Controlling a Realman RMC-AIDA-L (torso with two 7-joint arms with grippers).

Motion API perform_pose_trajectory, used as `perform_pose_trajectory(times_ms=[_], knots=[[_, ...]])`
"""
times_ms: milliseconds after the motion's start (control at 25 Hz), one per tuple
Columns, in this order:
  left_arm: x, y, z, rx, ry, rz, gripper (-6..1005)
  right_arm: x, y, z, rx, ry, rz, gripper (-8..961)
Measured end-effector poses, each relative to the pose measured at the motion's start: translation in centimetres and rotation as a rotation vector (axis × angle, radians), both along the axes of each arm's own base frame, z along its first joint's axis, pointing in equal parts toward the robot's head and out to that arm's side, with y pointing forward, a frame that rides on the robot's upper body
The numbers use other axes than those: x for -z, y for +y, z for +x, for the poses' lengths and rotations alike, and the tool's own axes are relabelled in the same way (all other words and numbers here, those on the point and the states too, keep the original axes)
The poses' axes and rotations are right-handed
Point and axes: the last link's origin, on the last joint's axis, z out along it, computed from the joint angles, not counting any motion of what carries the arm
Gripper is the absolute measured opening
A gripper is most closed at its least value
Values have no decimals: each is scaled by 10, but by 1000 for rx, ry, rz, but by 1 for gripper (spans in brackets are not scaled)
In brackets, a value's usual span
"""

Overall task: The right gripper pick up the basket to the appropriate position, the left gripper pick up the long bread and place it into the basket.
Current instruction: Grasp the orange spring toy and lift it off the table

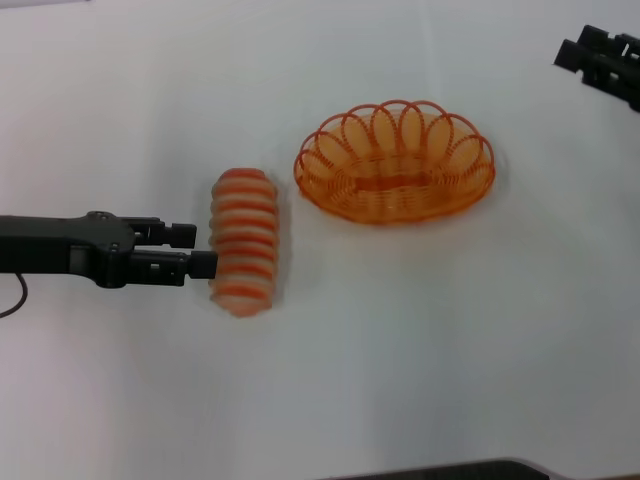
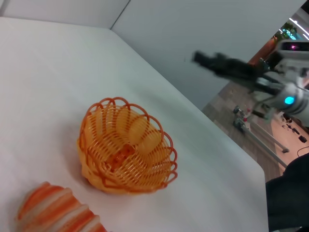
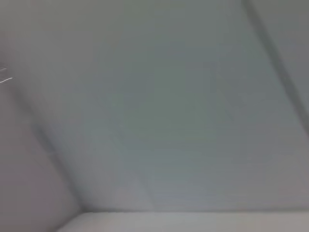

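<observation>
Beside long bread (image 1: 244, 242), left gripper (image 1: 200, 250) spread; right gripper (image 1: 600, 55) far corner, state unclear; basket (image 1: 394, 163) untouched.

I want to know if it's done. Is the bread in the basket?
No, the bread lies on the table beside the empty basket.

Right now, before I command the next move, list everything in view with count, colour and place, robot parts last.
Oval orange wire basket: one, orange, empty, on the table right of centre, apart from the loaf.
Long ridged bread loaf: one, cream with orange-red stripes, left of the basket.
White table: one, white, under everything.
Left gripper: one, black, jaws open, tips at the loaf's left side.
Right gripper: one, black, upper right corner, away from the basket.
</observation>
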Motion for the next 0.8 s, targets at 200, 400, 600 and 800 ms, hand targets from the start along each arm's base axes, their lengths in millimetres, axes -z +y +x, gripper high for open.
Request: perform_pose_trajectory(times_ms=[200,400,600,800], knots=[[-1,1,-1,-7,2,3,779,-10,-18,-14,-219,-83,-152,646],[-1,7,2,-29,8,13,779,-4,-22,-17,-244,-172,-389,645],[-10,25,10,-143,39,-4,780,3,-18,-15,-224,-206,-417,644],[-23,46,37,-223,125,-19,780,4,-15,-14,-211,-221,-400,646]])
